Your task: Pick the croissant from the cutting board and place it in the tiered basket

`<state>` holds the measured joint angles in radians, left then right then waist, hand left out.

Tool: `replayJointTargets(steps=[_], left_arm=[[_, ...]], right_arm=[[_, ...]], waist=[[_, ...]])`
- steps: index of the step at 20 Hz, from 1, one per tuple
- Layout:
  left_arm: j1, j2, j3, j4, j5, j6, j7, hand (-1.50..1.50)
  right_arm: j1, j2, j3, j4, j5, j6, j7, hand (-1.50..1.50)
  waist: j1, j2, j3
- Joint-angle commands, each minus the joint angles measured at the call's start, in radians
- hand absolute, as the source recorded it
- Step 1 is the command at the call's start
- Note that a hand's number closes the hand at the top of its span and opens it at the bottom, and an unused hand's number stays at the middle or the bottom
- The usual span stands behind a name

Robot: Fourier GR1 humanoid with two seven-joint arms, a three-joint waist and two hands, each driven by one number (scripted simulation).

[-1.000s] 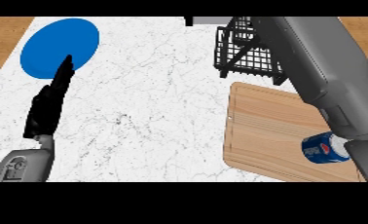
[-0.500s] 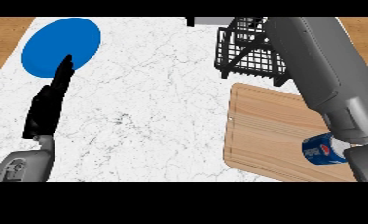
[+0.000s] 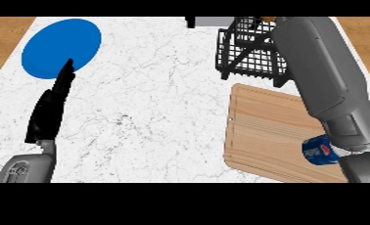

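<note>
The wooden cutting board lies at the right with no croissant showing on it. The black wire tiered basket stands just behind it. My right forearm stretches over the board to the basket's top right. My right hand is only a dark bit at the view's upper edge above the basket. A small brown patch beside it may be the croissant; I cannot tell. My left hand rests open at the left, fingers straight and pointing away.
A blue plate lies at the far left, just beyond my left fingertips. A blue soda can stands on the board's near right part, partly behind my right forearm. White marble counter spreads between plate and board.
My right forearm has shifted to the right, uncovering more of the basket. The left hand, the board, the can and the plate have not moved.
</note>
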<state>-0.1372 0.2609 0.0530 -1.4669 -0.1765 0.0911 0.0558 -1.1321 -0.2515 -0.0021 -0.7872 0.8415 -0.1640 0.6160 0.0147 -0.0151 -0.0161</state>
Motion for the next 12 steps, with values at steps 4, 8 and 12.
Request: replayJointTargets(steps=[4,8,12], left_arm=[[-0.012,0.002,0.014,0.006,0.0,-0.008,0.011,0.0],[-0.018,-0.004,0.019,-0.002,-0.001,-0.005,0.037,0.0],[0.004,-0.013,0.017,-0.005,-0.013,0.005,0.009,0.0]], right_arm=[[0.081,0.012,-0.047,-0.087,-0.007,-0.151,-0.015,-1.5],[0.145,-0.041,-0.048,-0.282,-0.006,-0.125,0.034,-1.5],[0.171,-0.114,-0.126,-0.412,-0.074,-0.012,0.14,-1.5]], waist=[[-0.012,0.015,0.016],[-0.027,0.009,0.016],[-0.033,0.007,0.016]])
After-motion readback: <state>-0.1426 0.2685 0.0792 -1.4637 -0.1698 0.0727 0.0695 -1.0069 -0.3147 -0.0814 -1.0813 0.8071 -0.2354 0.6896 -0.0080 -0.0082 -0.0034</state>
